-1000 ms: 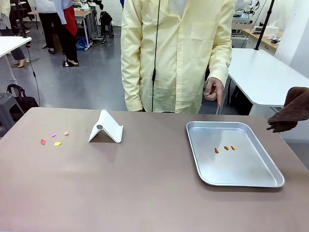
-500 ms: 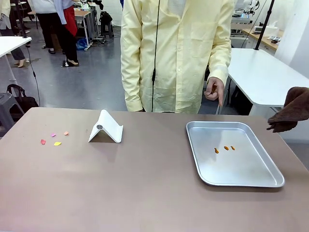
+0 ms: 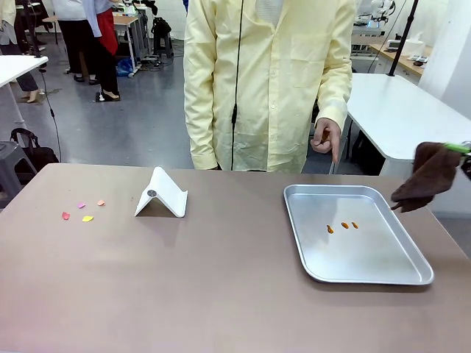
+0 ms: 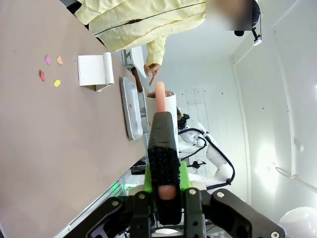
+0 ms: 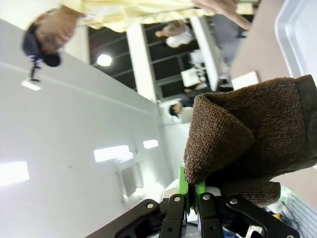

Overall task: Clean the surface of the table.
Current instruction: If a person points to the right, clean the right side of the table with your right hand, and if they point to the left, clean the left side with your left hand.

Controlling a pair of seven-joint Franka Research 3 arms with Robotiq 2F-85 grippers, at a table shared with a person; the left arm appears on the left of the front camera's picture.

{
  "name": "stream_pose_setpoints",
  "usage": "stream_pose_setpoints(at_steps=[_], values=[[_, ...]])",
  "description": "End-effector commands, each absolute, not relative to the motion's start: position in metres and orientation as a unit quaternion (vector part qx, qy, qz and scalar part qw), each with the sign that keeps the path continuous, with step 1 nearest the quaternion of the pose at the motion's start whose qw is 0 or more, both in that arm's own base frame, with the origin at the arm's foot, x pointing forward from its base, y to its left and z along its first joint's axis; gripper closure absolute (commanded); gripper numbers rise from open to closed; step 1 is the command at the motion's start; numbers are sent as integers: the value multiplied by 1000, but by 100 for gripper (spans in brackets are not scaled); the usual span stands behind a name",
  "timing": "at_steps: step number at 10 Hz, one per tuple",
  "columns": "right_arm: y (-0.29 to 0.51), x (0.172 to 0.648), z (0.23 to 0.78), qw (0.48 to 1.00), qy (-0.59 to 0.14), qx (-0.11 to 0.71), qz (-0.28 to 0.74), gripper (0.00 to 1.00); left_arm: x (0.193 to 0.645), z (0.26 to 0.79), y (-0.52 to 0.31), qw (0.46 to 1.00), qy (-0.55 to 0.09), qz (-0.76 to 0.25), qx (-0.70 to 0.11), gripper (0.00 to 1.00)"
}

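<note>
Ahead, from the front, your table (image 3: 206, 294) stretches before a person in a yellow coat (image 3: 272, 81); it carries a metal tray (image 3: 368, 256) at right, a white stand (image 3: 163, 195) and coloured scraps (image 3: 81, 212) at left; a brown cloth (image 3: 423, 176) hangs at the right edge. From your left wrist, the left gripper (image 4: 165, 177) is clamped on a black tool (image 4: 162, 134), table alongside; from your right wrist, the right gripper (image 5: 187, 191) pinches the cloth, jaws closed on its fold.

I read a smooth matt bench (image 3: 221, 294), a satin-finish metal tray (image 3: 368, 257), a nubby brown cloth (image 3: 421, 176) and a rough-textured black tool (image 4: 163, 148).
</note>
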State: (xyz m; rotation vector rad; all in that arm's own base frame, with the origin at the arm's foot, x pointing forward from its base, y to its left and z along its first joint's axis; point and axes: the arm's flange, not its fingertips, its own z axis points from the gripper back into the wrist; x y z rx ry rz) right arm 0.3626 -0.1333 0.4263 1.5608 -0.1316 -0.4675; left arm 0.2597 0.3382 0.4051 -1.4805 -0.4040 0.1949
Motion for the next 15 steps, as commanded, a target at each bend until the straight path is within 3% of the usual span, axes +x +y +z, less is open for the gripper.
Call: stream_pose_setpoints(at_steps=[1, 4, 11, 15], values=[[-114, 385, 409, 768, -84, 609, -180, 94, 258, 406, 338, 717, -187, 79, -667, 100], [-97, 419, 375, 844, -135, 490, -170, 94, 258, 406, 338, 717, -187, 79, -667, 100], [-77, 483, 304, 878, -99, 441, -157, 94, 258, 406, 338, 717, -187, 79, -667, 100], [-45, 491, 264, 912, -78, 364, -172, 94, 258, 406, 338, 717, -187, 79, -667, 100]])
